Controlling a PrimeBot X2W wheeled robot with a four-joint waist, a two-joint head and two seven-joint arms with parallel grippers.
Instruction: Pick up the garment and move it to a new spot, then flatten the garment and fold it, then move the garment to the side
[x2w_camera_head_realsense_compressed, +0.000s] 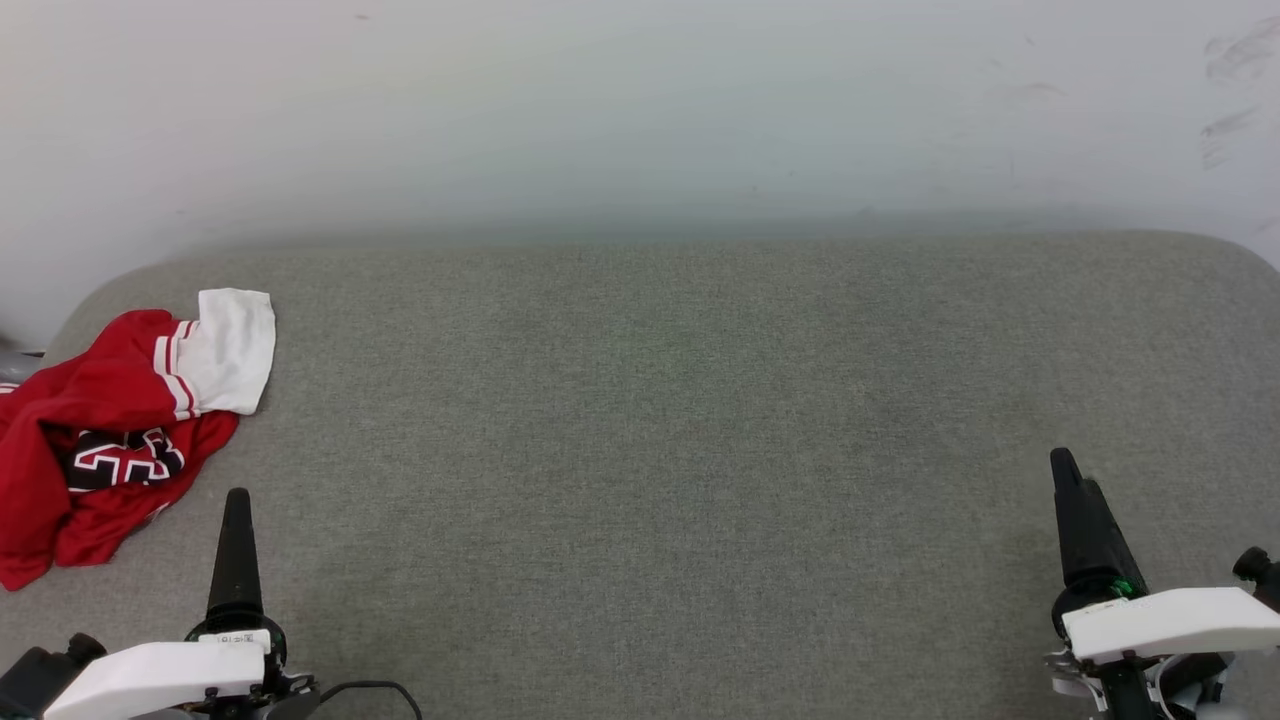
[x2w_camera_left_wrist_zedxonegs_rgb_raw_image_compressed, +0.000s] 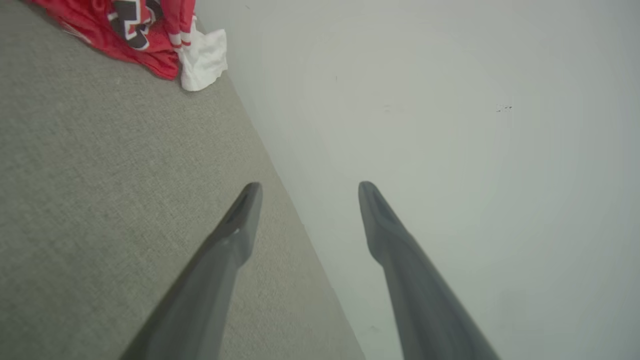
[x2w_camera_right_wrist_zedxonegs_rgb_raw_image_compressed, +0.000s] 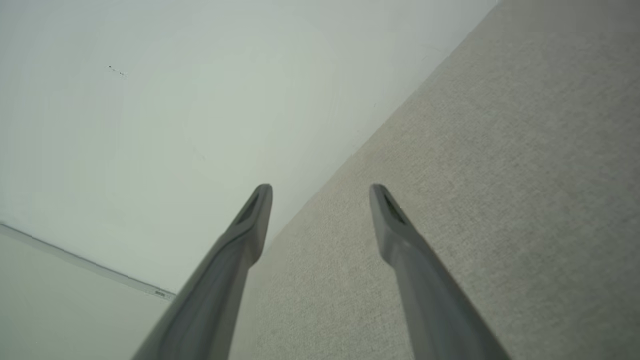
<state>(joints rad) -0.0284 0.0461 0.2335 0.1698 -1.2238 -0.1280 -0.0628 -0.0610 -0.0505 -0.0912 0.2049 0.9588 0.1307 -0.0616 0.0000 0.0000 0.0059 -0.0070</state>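
Red-and-white crumpled garment (x2w_camera_head_realsense_compressed: 110, 430)

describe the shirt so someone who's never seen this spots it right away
A wide grey fabric surface runs along a pale wall. At its left end a crumpled shirt lies in a heap. Its bright red body, white sleeve and black-and-white print stand out against the plain grey.
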